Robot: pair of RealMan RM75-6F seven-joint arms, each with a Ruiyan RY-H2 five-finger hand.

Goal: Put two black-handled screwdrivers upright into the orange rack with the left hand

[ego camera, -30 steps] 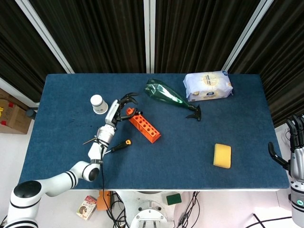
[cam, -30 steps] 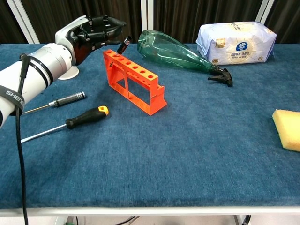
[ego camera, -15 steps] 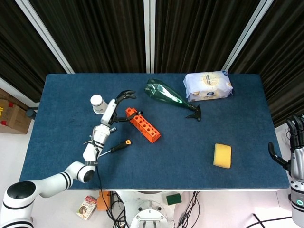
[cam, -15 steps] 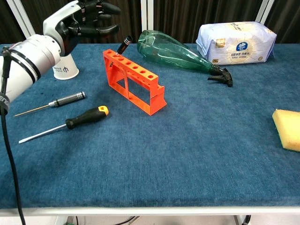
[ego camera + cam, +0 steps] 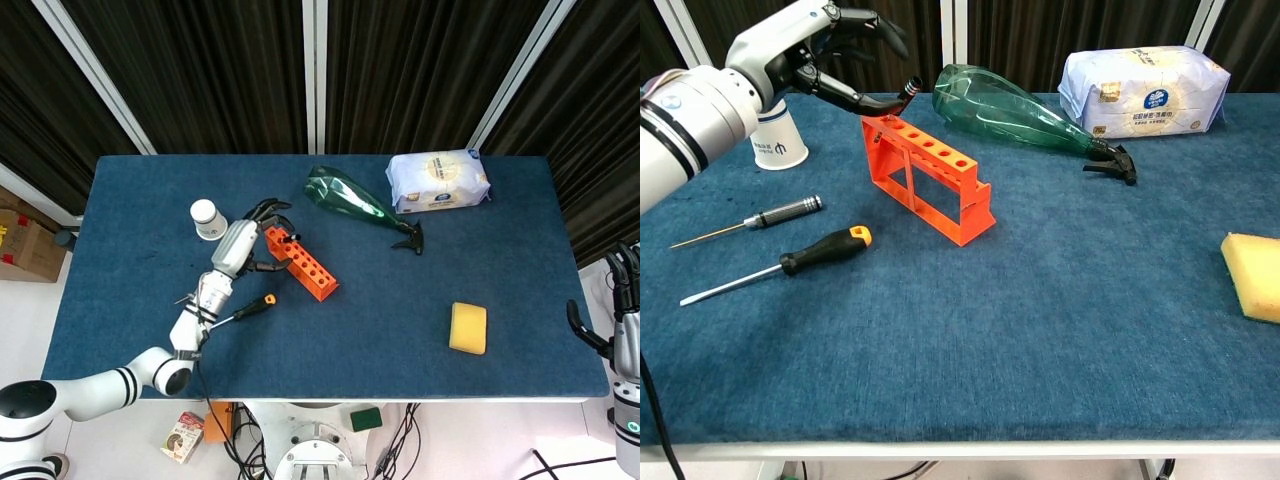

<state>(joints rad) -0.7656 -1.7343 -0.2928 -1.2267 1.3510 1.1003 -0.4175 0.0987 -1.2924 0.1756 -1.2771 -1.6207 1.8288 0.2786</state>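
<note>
Dark curtains stand behind the blue table (image 5: pixel 1060 330), where the left hand (image 5: pixel 825 45), fingers spread around the tilted screwdriver (image 5: pixel 906 96) already in the orange rack (image 5: pixel 925 175), seems about to straighten it; next, the second screwdriver (image 5: pixel 825 250) beside the rack needs picking up.

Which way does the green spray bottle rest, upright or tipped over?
Tipped over: the green spray bottle lies on its side on the blue table, its black trigger nozzle pointing right.
</note>
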